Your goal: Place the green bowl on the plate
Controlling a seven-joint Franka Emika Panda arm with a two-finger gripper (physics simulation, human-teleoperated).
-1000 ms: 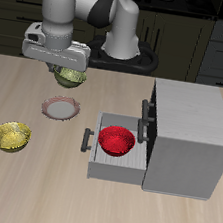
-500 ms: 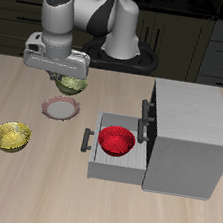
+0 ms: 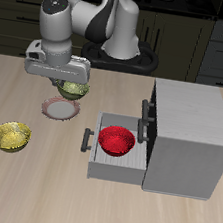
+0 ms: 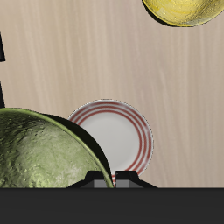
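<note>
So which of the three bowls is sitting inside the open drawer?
The red bowl. It lies in the cabinet's pulled-out drawer, while the green bowl hangs at the gripper and the golden-yellow bowl rests on the table.

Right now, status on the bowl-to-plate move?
Gripper shut on green bowl, carried in the air. Bowl above plate, offset toward its back edge, not set down. Plate surface bare; yellow bowl apart, nearer the front edge.

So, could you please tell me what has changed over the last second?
The hand, shut on the green bowl, has carried it lower and toward the table's front edge, over the plate. The plate, the yellow bowl and the red bowl in the open drawer stayed put.
</note>
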